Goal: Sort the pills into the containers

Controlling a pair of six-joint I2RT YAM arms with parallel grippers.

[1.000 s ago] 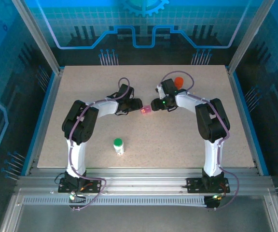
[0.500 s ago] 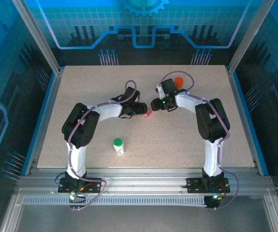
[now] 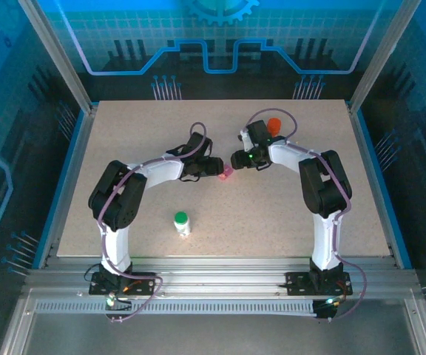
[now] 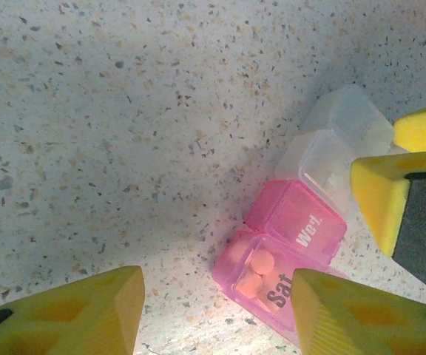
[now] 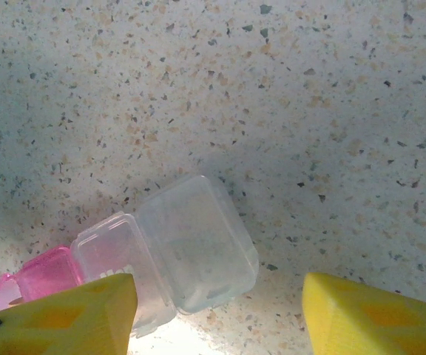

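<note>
Right, the pill box (image 4: 294,229) lies flat on the speckled table (image 3: 124,140), about mid-table and a little toward the far side. It's a strip of small compartments, pink at one end and clear at the other. From the left wrist you can read "Sat" on the nearest pink cell and "Wed" on the one behind it. Two round pills (image 4: 254,270) sit in the Sat cell, touching each other. Beyond the pink pair come the clear cells, and whether those hold anything I cannot tell.

Closing in from either side, the left gripper (image 4: 217,296) hangs low over the pink end. Its yellow fingers are spread wide and the Sat cell sits just beside one of them, well short of the other, so nothing is pinched. The right gripper (image 5: 219,296) is over the clear end, jaws also well apart. The clear cells lie between the pads, close to one and well clear of the other, gripped by neither. Its fingers (image 4: 379,196) crowd the edge of the left wrist view, right up against the clear cells.

Further out, from above, the two arms reach in toward each other with the box between their tips. The orange bottle (image 3: 274,124) stands upright behind the right arm. The white bottle (image 3: 181,226) with its green cap (image 3: 181,217) stands alone, well apart, on the near side of the table.
</note>
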